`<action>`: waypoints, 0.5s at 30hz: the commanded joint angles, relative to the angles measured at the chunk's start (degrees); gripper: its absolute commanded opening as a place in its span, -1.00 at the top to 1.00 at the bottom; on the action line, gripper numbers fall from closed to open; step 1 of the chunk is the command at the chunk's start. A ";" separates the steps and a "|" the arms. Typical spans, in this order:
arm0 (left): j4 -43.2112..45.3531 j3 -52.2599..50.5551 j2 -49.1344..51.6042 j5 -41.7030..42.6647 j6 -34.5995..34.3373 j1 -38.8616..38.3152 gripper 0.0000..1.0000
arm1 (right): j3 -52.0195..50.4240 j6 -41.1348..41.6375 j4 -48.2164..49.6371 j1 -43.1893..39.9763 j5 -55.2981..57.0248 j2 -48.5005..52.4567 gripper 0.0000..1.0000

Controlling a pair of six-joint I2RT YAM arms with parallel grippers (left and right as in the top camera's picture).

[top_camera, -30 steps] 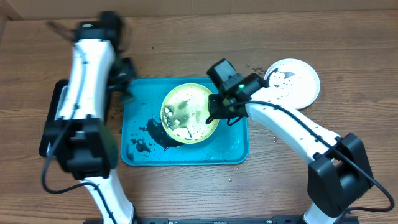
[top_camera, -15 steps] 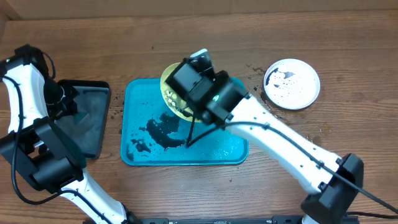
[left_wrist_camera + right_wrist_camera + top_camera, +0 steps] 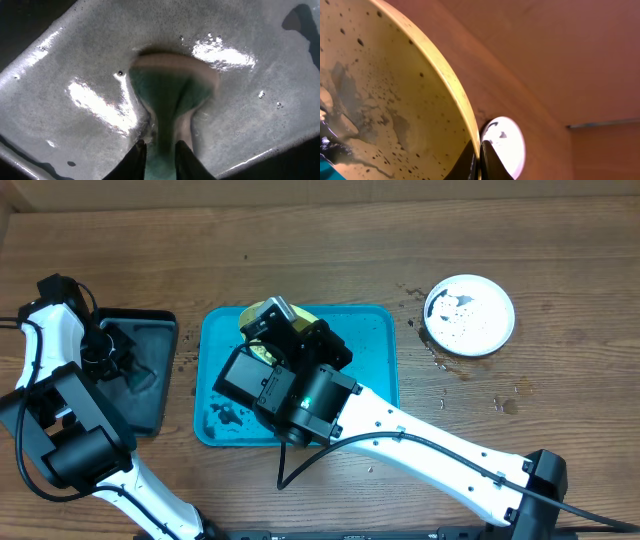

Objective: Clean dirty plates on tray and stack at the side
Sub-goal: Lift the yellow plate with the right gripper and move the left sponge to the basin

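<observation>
My right gripper (image 3: 480,145) is shut on the rim of the yellow-green plate (image 3: 395,100). It holds the plate tilted, high above the turquoise tray (image 3: 370,360). Black specks and grey smears cover the plate's face; from overhead only a sliver of this plate (image 3: 256,320) shows past the raised right arm. A white plate (image 3: 469,315) with black smears lies on the table at the right. My left gripper (image 3: 159,150) is down in the black tray (image 3: 150,395), its fingers letting go of a green and tan sponge (image 3: 172,87) pressed against the wet grey floor.
Dark smears (image 3: 225,415) lie on the turquoise tray's left part. The raised right arm (image 3: 300,395) hides the tray's middle. Small dark crumbs (image 3: 440,360) dot the wood near the white plate. A cardboard wall runs along the back edge.
The right arm lifted the yellow-green plate off the turquoise tray and tipped it on edge. The left arm swung from the tray's left rim into the black tray with the sponge.
</observation>
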 commanded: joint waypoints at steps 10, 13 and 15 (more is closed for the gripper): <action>0.50 -0.33 -1.44 -0.61 1.44 0.46 -0.99 | 1.84 -7.10 0.48 1.66 16.22 -0.33 0.93; 0.50 -0.33 -1.44 -0.61 1.44 0.46 -0.99 | 1.84 -8.00 0.81 2.34 16.13 -0.33 0.93; 0.50 -0.33 -1.44 -0.63 1.44 0.46 -0.99 | 1.81 -6.01 1.90 2.32 14.67 -0.33 0.93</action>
